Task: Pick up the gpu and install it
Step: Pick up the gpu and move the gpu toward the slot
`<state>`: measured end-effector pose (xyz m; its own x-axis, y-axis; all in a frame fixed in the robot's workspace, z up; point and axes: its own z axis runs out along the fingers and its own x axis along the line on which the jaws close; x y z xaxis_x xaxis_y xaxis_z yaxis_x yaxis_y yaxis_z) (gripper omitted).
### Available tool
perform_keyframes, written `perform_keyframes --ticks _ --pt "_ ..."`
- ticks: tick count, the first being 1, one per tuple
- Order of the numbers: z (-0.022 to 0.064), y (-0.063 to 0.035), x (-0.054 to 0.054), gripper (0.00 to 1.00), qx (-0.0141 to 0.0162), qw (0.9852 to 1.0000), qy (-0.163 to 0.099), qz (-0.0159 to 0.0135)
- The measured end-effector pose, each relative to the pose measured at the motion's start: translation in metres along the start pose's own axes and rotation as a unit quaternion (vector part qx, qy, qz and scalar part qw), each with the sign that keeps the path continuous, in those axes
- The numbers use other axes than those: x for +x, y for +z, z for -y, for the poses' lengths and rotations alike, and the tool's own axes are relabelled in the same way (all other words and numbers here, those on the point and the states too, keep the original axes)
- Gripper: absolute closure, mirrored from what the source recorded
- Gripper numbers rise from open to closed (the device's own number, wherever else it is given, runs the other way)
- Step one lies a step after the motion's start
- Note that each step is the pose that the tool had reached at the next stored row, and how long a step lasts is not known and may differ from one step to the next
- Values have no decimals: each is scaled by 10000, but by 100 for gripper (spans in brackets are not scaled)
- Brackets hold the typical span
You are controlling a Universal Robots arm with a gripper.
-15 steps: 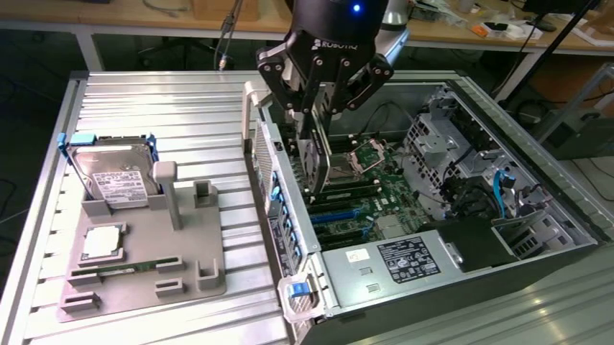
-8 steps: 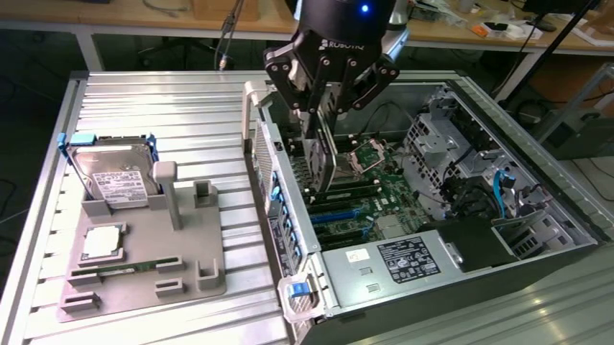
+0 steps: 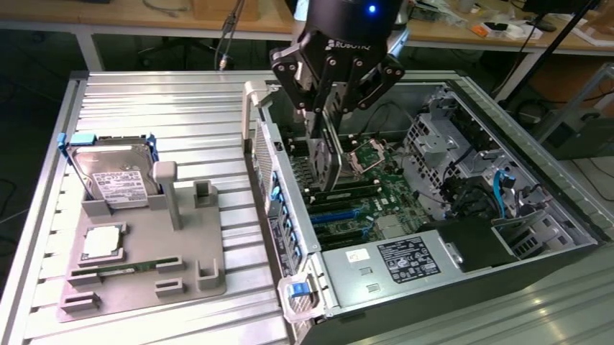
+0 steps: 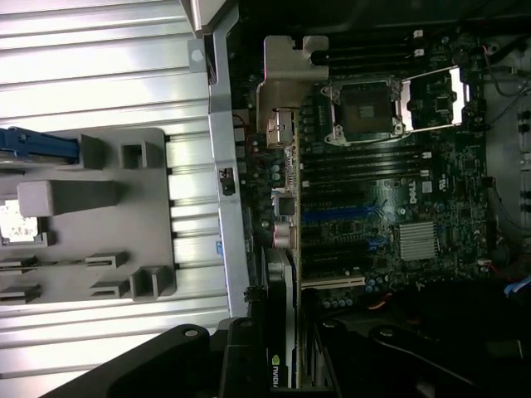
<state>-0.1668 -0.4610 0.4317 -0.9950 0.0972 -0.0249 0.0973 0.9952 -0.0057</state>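
Note:
The gpu [image 3: 327,154] is a thin dark card with silvery trim. It hangs edge-on inside the open computer case [image 3: 566,237], over the motherboard's expansion slots [image 3: 338,210]. My black gripper [image 3: 335,106] is shut on its upper edge, one finger on each side. In the wrist view the gpu [image 4: 284,319] runs out from between my fingers [image 4: 241,361], above the slots [image 4: 336,249] beside the case's rear wall. Whether its lower edge touches a slot is hidden.
A grey holder tray [image 3: 144,284] lies on the ribbed metal table [image 3: 163,108] at the exterior view's left, carrying a hard drive [image 3: 112,177], a processor [image 3: 101,242] and a memory stick [image 3: 129,267]. The case also holds a power supply [image 3: 398,262] and drive cages [image 3: 436,140].

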Motion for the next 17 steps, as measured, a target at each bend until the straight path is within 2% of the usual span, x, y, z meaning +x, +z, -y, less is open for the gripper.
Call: perform_keyframes --ticks 17 --pt "-13 3 -127 73 0 10000 0 0"
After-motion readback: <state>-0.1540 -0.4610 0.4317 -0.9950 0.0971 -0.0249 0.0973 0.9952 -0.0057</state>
